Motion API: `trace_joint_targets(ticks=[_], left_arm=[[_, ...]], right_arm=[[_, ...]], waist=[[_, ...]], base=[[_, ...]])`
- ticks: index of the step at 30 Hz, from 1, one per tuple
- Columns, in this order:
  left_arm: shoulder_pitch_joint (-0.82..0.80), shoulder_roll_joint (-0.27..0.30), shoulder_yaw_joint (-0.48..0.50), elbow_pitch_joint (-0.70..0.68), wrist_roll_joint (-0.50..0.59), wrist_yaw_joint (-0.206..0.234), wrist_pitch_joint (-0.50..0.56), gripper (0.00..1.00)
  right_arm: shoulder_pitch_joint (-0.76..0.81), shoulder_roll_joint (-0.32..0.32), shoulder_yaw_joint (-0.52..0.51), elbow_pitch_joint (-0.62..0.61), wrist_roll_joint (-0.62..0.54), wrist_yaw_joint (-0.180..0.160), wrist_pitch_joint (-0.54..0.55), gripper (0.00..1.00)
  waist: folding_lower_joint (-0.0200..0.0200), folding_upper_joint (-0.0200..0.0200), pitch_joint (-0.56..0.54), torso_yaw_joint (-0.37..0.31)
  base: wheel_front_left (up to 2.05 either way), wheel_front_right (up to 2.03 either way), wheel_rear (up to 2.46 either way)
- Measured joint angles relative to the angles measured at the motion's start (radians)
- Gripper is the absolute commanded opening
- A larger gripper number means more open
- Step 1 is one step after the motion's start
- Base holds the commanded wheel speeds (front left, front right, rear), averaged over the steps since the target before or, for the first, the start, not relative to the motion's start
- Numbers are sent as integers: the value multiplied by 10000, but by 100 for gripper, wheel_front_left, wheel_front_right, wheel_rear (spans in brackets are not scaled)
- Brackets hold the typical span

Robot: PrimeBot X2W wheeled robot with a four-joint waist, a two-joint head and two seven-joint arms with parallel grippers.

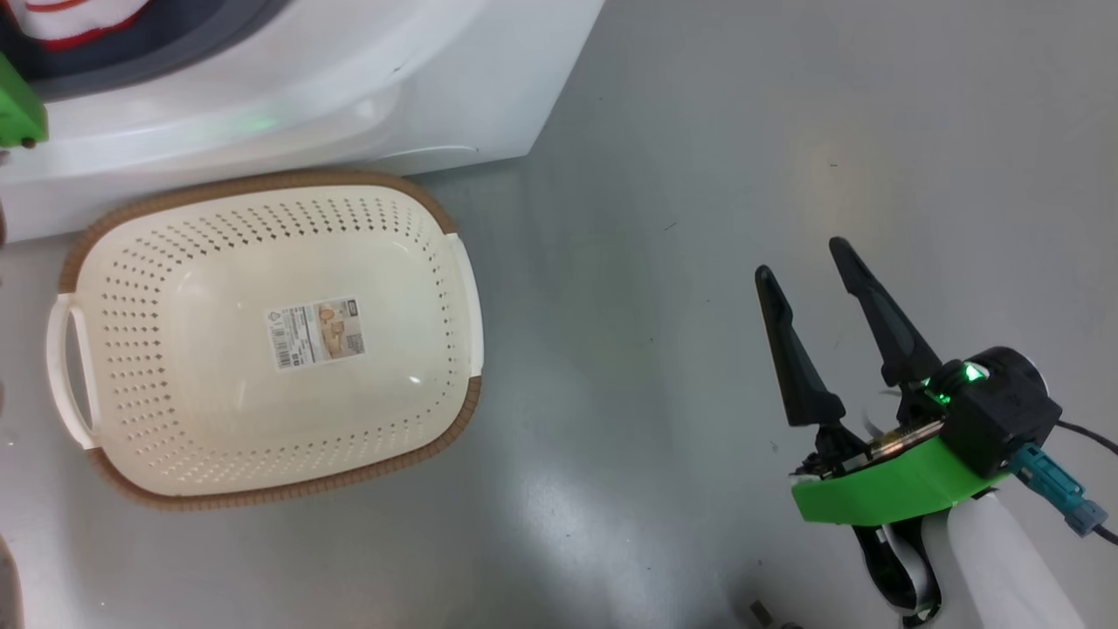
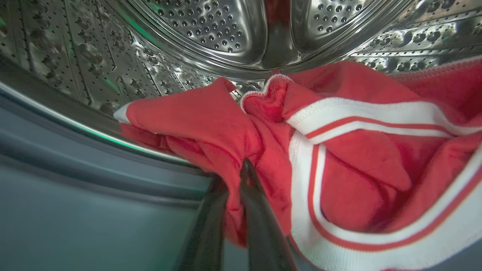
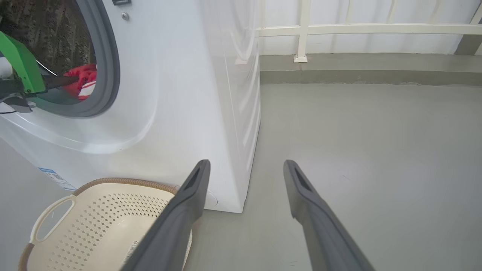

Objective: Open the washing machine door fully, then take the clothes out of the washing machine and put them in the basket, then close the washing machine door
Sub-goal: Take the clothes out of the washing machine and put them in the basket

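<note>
Two dark fingers of the left gripper [image 2: 232, 175] rise closest to the lens in the left wrist view. Their tips are partly buried in a fold of the clothes [image 2: 350, 158], so how much cloth sits between them is hard to make out. That red garment is cut off by the right and bottom edges there, and its full shape cannot be told. In the right wrist view, the left arm's green mount [image 3: 22, 67] hides part of the washing machine [image 3: 180, 94] opening, and a finger of the right gripper [image 3: 245, 165] covers one corner of the basket [image 3: 124, 181].

The left gripper is pinched nearly together on the red fold at the lip of the steel drum [image 2: 211, 30], with fabric bulging on both sides of its fingers. The right gripper is spread wide, holding nothing and touching nothing, above bare grey floor [image 1: 699, 175].

Ahead of the left fingers and to their right the clothes lie crumpled, their white-striped band running away to the right. The basket sits mouth up, well to the left of the right gripper and just in front of the machine. Its long axis lies across the way that gripper's fingers point, along the machine's front.
</note>
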Motion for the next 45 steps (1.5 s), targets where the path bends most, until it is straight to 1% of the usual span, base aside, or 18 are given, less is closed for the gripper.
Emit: trace_joint_targets(ticks=[6, 11, 13, 18, 23, 28, 29, 35, 38, 45], left_arm=[[58, 84, -35, -422, -4, 2, -681, 0], [471, 107, -59, -1058, -29, -6, -963, 0], [663, 123, -71, -1398, -56, -79, -1001, 0], [1459, 282, -125, -2458, -54, -79, -1058, 0], [2368, 301, -117, -3666, -56, -58, -1058, 0], [3356, 305, -88, -4746, -109, 58, -1058, 0], [3552, 299, -88, -4959, -125, 134, -1058, 0], [4534, 272, -46, -6326, -420, 316, -997, 0], [4794, 286, -25, -6663, -430, 330, -940, 0], [5889, 276, -52, -8211, -454, 665, -777, 0]], right_arm=[[-80, 0, -38, 0, 2, 0, 0, 100], [-81, -2, -77, 0, 2, 0, 0, 100], [-81, -2, -82, 0, 4, 0, 0, 100], [-81, -4, -67, 8, 6, 0, 2, 100], [-81, -6, -77, 38, 12, 0, 0, 100], [-80, -8, -75, 63, 84, 0, 0, 100], [-80, -8, -75, 67, 84, 0, 0, 100], [-79, -12, -100, 81, 94, 0, 2, 100], [-79, -12, -119, 88, 96, 0, 2, 100], [-75, -17, -245, 111, 104, 0, 2, 100]], waist=[[-1, 0, 12, 125], [0, 0, -1, 221], [0, 1, -18, 249], [0, 1, -117, 266], [0, 0, -226, 297], [0, 0, -394, 345], [0, 0, -437, 356], [0, 0, -643, 461], [0, 0, -717, 486], [0, 0, -1045, 557]], base=[[0, 0, 0], [0, 0, 0], [0, 0, 0], [0, 0, 0], [0, 0, 0], [0, 0, 0], [0, 0, 0], [0, 0, 0], [0, 0, 0], [0, 0, 0]])
